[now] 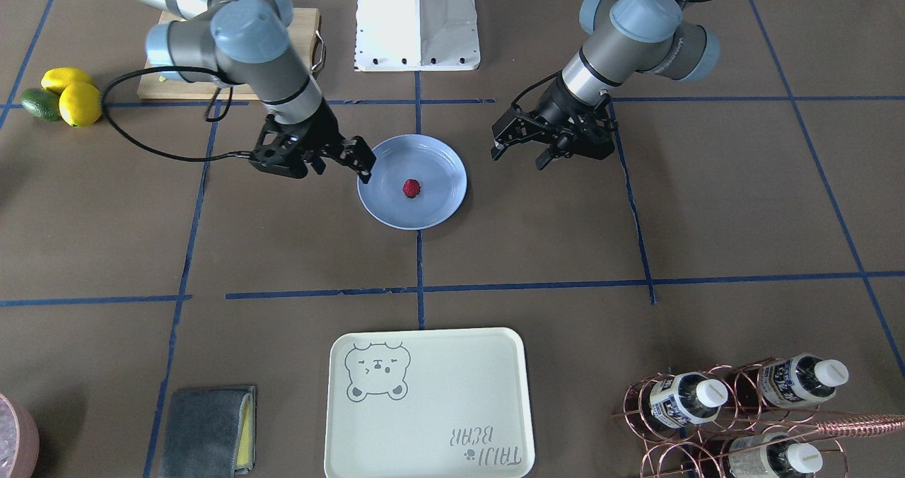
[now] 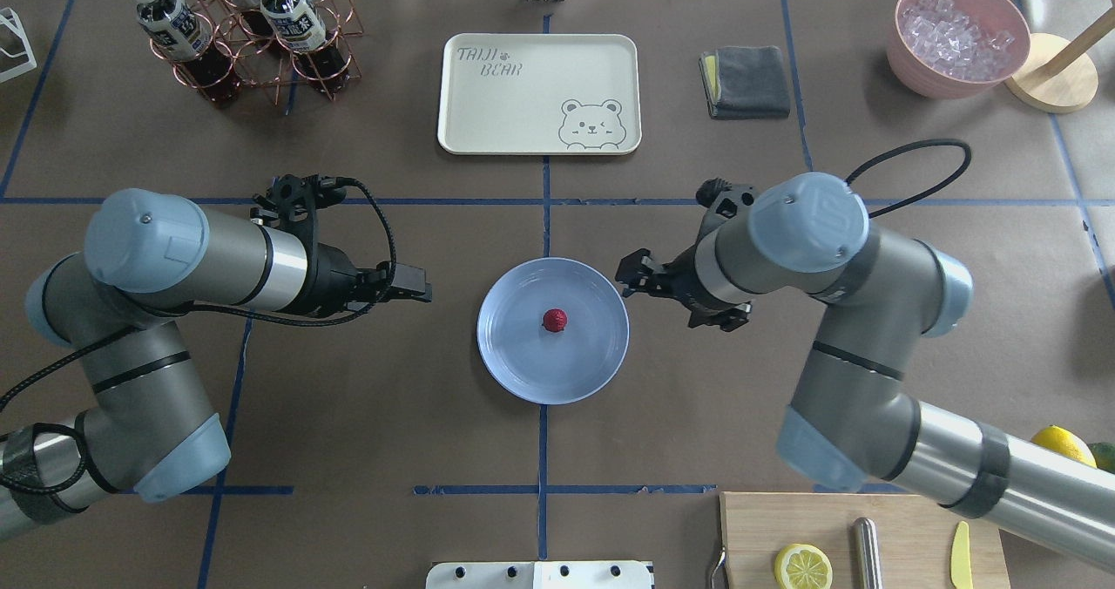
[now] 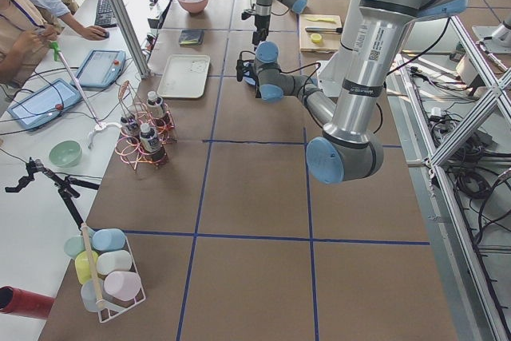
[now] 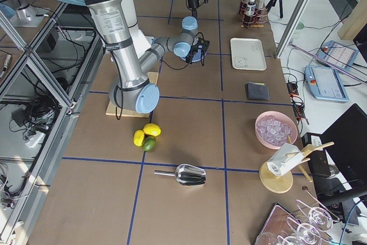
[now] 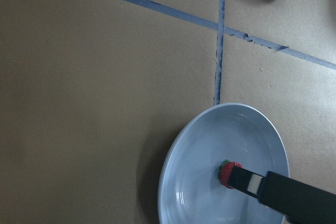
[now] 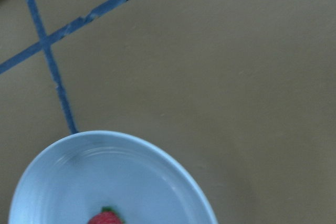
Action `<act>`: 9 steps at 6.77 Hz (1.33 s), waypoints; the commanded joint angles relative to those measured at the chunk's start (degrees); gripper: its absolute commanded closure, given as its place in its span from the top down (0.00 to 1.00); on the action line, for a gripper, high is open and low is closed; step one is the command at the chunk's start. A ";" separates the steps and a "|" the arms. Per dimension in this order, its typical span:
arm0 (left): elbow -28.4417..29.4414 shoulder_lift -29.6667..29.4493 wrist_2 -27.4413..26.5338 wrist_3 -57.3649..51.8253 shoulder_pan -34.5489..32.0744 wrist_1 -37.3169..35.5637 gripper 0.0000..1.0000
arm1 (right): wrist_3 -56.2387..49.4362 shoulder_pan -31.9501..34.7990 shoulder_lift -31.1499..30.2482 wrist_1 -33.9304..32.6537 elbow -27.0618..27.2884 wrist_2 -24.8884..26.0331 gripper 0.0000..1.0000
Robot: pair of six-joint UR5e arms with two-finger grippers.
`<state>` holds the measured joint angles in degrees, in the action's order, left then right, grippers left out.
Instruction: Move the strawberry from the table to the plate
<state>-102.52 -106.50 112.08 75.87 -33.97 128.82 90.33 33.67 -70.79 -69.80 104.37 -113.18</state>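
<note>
The small red strawberry [image 1: 411, 189] [image 2: 554, 320] lies near the middle of the pale-blue plate [image 1: 442, 209] [image 2: 514, 362] on the brown table [image 1: 283, 237]. My right gripper [image 1: 346, 167] [image 2: 649, 288] hangs open and empty, with one fingertip over the plate's rim. Open and empty too, my left gripper [image 1: 521, 157] [image 2: 416, 286] stands a little off the plate's other side. The left wrist view shows one of its fingers [image 5: 252, 182] partly covering the strawberry [image 5: 227, 171] on the plate [image 5: 184, 182]. In the right wrist view the strawberry [image 6: 105, 219] peeks in at the bottom edge.
A cream bear tray [image 2: 540, 92] lies beyond the plate, with a grey cloth [image 2: 745, 79], a pink ice bowl [image 2: 958, 36] and a bottle rack [image 2: 244, 31]. A cutting board [image 2: 836, 519] with a lemon half sits near the robot's base; lemons and a lime [image 1: 63, 96] lie beside it.
</note>
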 commanded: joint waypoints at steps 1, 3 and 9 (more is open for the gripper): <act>-0.75 7.75 0.06 -15.66 -5.28 -0.15 0.99 | -19.02 8.90 -16.41 0.37 6.80 -5.36 1.00; -2.15 16.20 4.16 -34.55 -15.36 -0.15 0.99 | -40.90 22.07 -25.85 0.28 6.47 -12.64 1.00; 2.59 19.96 15.35 -89.17 -52.20 -26.14 0.99 | -83.62 51.12 -28.70 -0.77 -9.43 -19.44 1.00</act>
<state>-100.29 -83.59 126.21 -4.03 -79.41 114.68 11.06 81.44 -99.46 -70.55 97.29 -132.40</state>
